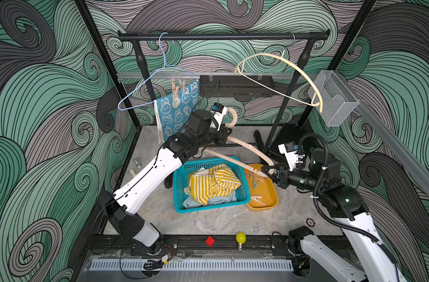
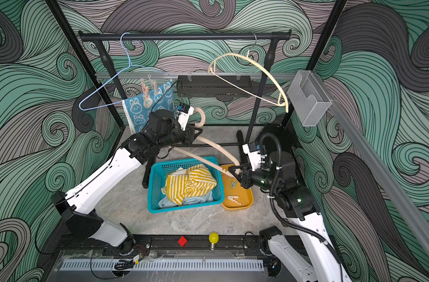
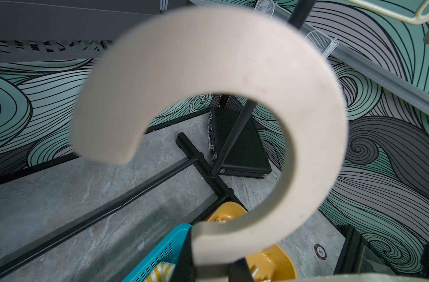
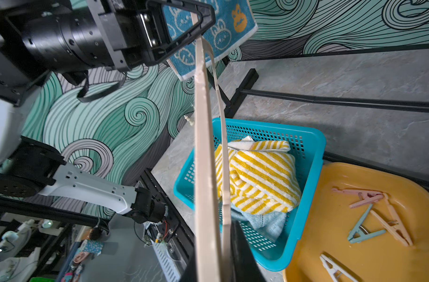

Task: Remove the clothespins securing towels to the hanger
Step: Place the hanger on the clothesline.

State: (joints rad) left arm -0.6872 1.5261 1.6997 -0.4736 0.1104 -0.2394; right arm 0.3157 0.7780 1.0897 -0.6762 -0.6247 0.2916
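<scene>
A teal basket sits in the middle of the floor. A beige hanger crosses above its back corner, on the right arm's side. The left pincer is squeezed shut on the hanger's neck, up high behind the basket. The big hook curls out past it. The right pincer is pinched tight on the hanger's other end, above the tray right beside the basket.

In front of the basket the floor is bare up to the black front rail. A red block and a yellow bulb lie there. Behind the basket the rack has a black foot bar on the floor. A black case stands in the back corner.

Some pins lie loose in the tray. More pins clip the bunny towel to a thin blue hanger. It hangs from the rack, up behind the basket on the left arm's side. A cream hanger hangs from the rack on the right arm's side. The striped towel and the blue towel lie bunched in the basket.

The floor is grey and smooth like stone. The walls have green and grey swirls. The basket is plastic with little holes. The tray is smooth, orange-yellow, with round corners. The towels look soft and fluffy.
</scene>
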